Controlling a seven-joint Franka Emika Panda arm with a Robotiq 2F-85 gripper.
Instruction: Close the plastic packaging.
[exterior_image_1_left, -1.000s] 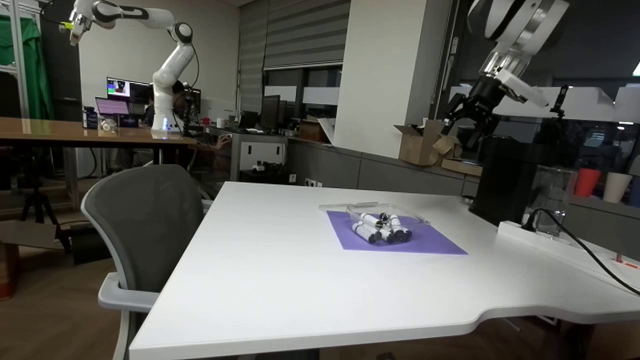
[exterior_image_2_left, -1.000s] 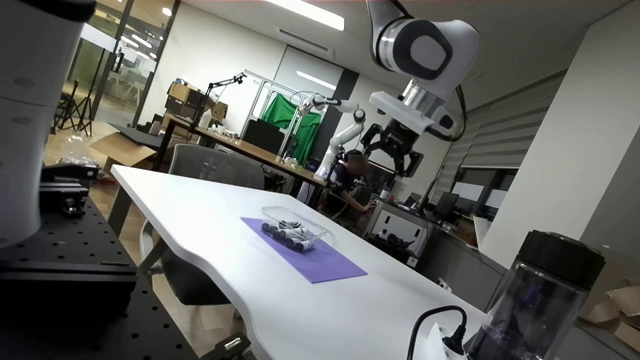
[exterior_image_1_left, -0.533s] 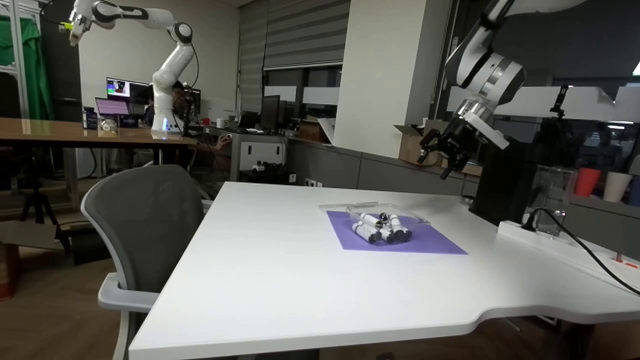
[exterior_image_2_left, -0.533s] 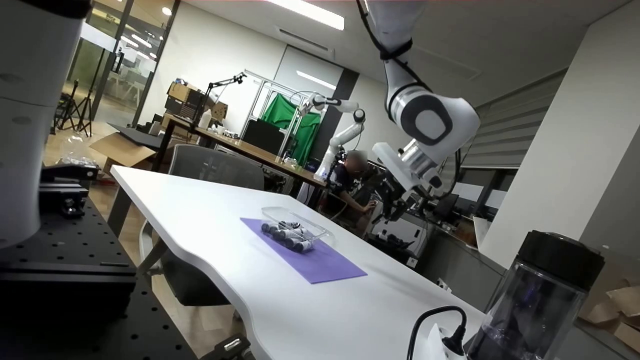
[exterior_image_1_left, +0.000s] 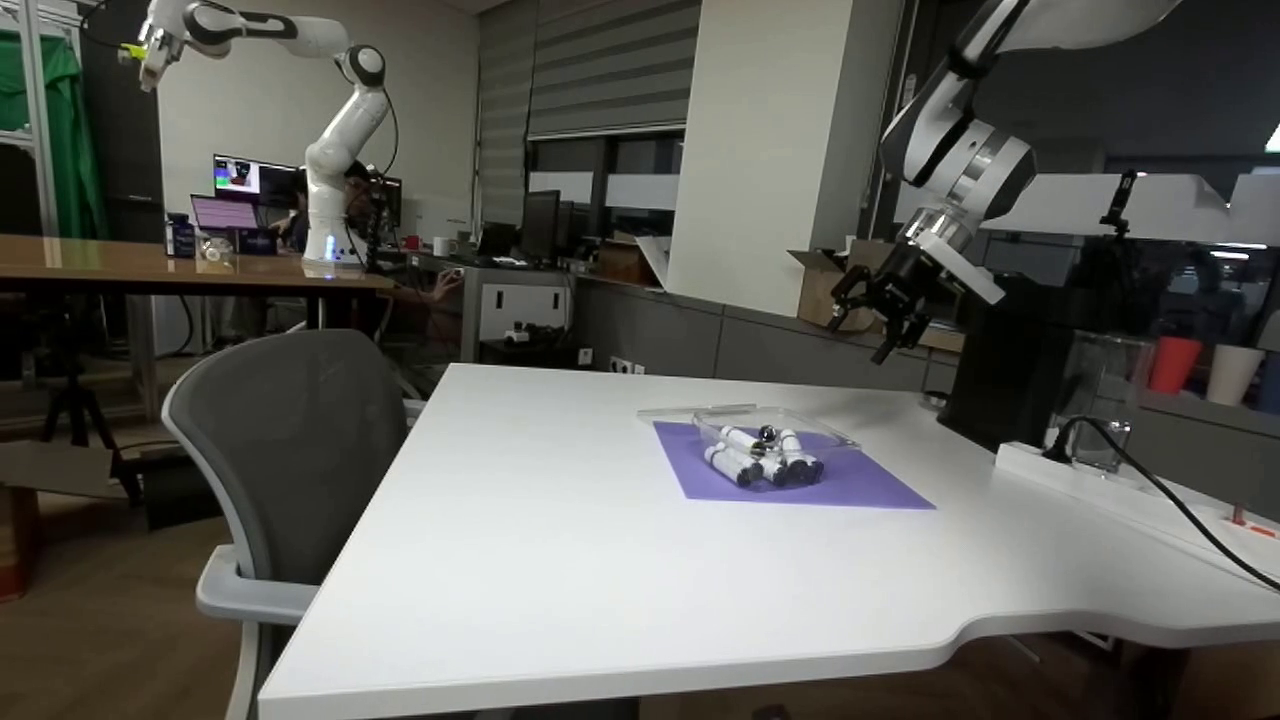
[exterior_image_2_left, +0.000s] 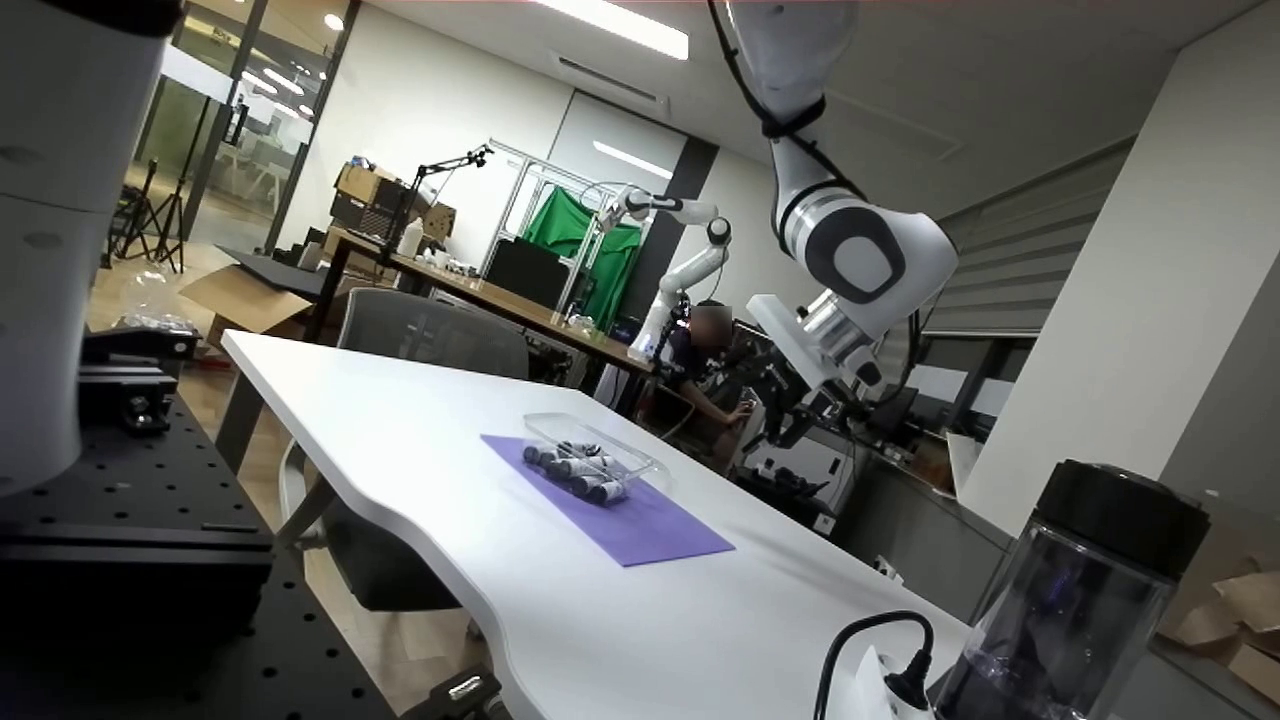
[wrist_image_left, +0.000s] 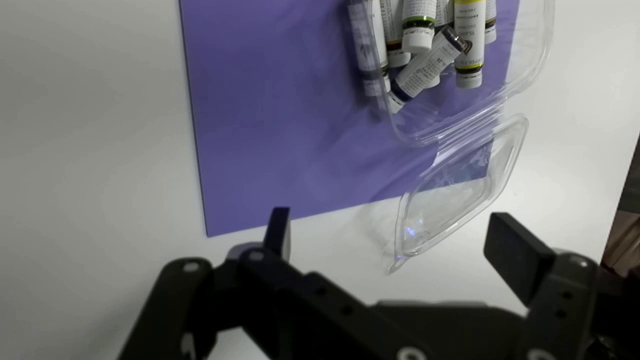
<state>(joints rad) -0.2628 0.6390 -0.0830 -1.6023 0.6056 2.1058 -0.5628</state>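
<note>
- Our hand (wrist_image_left: 395, 237) is released, spread wide and gripping nothing; in both exterior views it hangs in the air, touching nothing that we can see.
- White and broad, the worktop (exterior_image_1_left: 560, 560) carries the whole job.
- Flat on it lies the purple mat (wrist_image_left: 280, 125), under part of the packaging.
- Unfolded on the mat, and reaching past its edges over the worktop, is the plastic packaging (wrist_image_left: 460, 117). We judge the task barely begun: no part of the closing looks done.
- Its tray (wrist_image_left: 532, 47) sits mostly over the mat, facing up, and seems ready as it is.
- Its lid (wrist_image_left: 447, 200) lies turned back from the tray, joined to it along the hinge (wrist_image_left: 470, 134). We see it between the two sides of our hand in the wrist view, yet the exterior views put the hand well above it. By our reckoning everything is left: come down, catch the lid, fold it over, press until it holds.
- Several bottles (wrist_image_left: 469, 30) lie in the tray, so filling appears finished. One slanting bottle (wrist_image_left: 425, 67) rests aslant among them; it might keep the lid from seating, though we cannot tell how high it sits.
</note>
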